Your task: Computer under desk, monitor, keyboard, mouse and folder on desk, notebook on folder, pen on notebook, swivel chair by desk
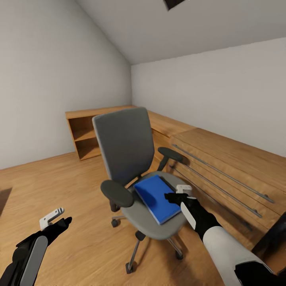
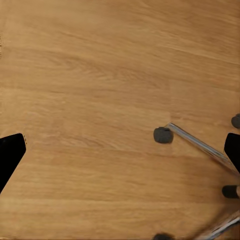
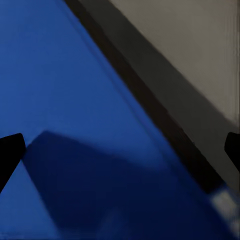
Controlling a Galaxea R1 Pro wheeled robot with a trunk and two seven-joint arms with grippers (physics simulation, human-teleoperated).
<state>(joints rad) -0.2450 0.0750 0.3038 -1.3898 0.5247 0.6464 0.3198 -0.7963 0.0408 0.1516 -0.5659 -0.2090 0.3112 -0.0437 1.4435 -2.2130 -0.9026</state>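
Nearest the camera, 2 arms: left gripper (image 1: 59, 220) low at near left over bare floor (image 1: 79, 238), fingers apart and holding nothing; right gripper (image 1: 174, 197) reaching in from near right, its tip over the near-right edge of the folder (image 1: 155, 197). In the right wrist view, right fingertips (image 3: 10, 152) set wide apart at either side, with blue folder (image 3: 75, 100) spread between them and grey seat beyond its edge; nothing clamped yet. Folder lying flat on the seat of the chair (image 1: 125, 147), slightly askew, towards the seat's right side, between the 2 black armrests. Behind and to the right of the chair, low wood cabinets (image 1: 222, 159) along the far wall. Step in hand, by the look of it: picking the folder off the chair to carry it to the desk. Next move likely calls for lowering onto the folder's near edge, getting 1 finger under it where it overhangs or meets the seat, then closing. Flat, thin folder on a soft-looking seat: probably awkward to pinch, and the castored chair may roll if pushed.
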